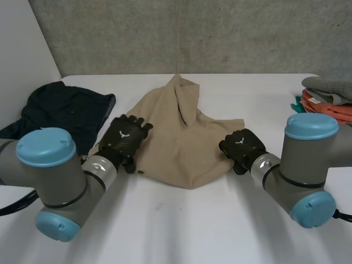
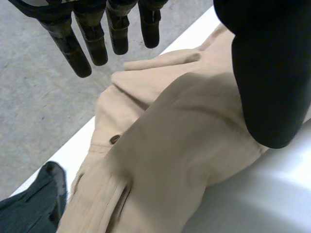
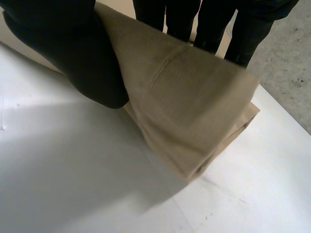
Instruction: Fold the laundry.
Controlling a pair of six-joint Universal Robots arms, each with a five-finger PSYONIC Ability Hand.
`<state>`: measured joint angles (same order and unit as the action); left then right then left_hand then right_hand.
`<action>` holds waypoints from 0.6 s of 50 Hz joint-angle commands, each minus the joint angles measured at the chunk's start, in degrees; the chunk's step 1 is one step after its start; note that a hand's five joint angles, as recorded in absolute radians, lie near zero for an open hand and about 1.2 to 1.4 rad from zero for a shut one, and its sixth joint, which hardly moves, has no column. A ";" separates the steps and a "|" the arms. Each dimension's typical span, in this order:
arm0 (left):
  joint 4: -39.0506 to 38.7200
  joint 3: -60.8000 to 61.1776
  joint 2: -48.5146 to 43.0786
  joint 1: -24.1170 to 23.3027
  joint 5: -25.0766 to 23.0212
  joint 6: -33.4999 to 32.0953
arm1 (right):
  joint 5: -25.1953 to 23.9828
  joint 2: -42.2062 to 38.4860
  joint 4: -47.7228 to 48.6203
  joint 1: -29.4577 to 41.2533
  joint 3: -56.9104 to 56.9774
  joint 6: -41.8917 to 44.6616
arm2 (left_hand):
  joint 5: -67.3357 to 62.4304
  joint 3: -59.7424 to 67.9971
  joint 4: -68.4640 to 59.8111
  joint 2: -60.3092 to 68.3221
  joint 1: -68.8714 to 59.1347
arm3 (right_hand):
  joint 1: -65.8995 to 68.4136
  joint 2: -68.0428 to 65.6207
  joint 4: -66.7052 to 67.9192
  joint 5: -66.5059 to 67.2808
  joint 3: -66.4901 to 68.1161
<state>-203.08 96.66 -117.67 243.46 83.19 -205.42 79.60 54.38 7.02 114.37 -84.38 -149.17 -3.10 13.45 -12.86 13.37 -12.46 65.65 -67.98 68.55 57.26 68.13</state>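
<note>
Your robot's right hand (image 1: 242, 147) is clamped on the right edge of the beige garment (image 1: 181, 137). In the right wrist view the thumb and fingers (image 3: 73, 53) pinch a doubled fold of that cloth (image 3: 194, 97) between them, and the fold is lifted off the white table (image 1: 192, 225).

Your left hand (image 1: 125, 138) is released. It sits at the garment's left edge, and the left wrist view shows its fingers (image 2: 73, 48) straight and spread above the cloth (image 2: 184, 145), with the thumb apart from them and nothing caught between. A small dark button (image 2: 115, 139) shows on the cloth below those fingers.

The beige garment lies crumpled in the middle of the table, between the two hands, with a ridge of fabric rising toward the far edge.

To its left, just beside the left hand, a dark navy garment (image 1: 66, 110) lies loosely spread. At the table's far right edge, well apart from the beige one, sits a stack of folded laundry, grey cloth (image 1: 330, 88) on top of orange cloth (image 1: 330, 111). Both arms come in from the near side, the left arm (image 1: 49, 176) and the right arm (image 1: 308, 159).
</note>
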 commanded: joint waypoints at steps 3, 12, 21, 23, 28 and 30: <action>1.02 -2.08 -4.23 -1.24 0.57 -0.77 | 0.91 -0.06 0.62 1.03 0.09 -0.59 | -8.18 7.83 -8.42 7.92 -8.83 | 14.35 -12.02 11.45 12.74 11.87; 0.58 -5.42 -4.67 -0.10 6.71 -1.12 | 3.37 2.22 1.50 1.03 0.18 -3.05 | -66.88 66.53 -67.11 66.61 -67.52 | -25.81 28.14 -28.71 -27.43 -28.29; -2.67 -11.83 -4.15 2.62 12.44 -7.36 | 3.37 8.37 0.63 0.33 0.70 -7.80 | -66.90 66.55 -67.14 66.63 -67.54 | -55.65 57.98 -58.55 -57.26 -58.13; -4.07 -13.94 -3.71 3.42 11.91 -8.85 | 3.37 9.08 0.10 -0.02 1.06 -8.15 | -66.90 66.55 -67.14 66.63 -67.54 | -55.65 57.98 -58.55 -57.26 -58.13; -11.35 -24.73 -0.90 4.04 6.57 -10.44 | 3.64 10.57 -1.40 -1.25 2.72 -8.94 | -66.90 66.55 -67.14 66.63 -67.54 | -55.65 57.98 -58.55 -57.26 -58.13; -13.13 -28.52 -0.54 3.51 4.45 -10.00 | 3.72 10.66 -1.75 -1.34 3.17 -9.38 | -66.90 66.55 -67.14 66.63 -67.54 | -55.65 57.98 -58.55 -57.26 -58.13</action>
<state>-209.32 79.61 -120.36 247.09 93.85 -214.80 83.05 64.08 6.69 113.90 -82.87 -157.62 -55.86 67.25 -68.47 68.39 -65.01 12.71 -12.12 12.30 2.79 12.07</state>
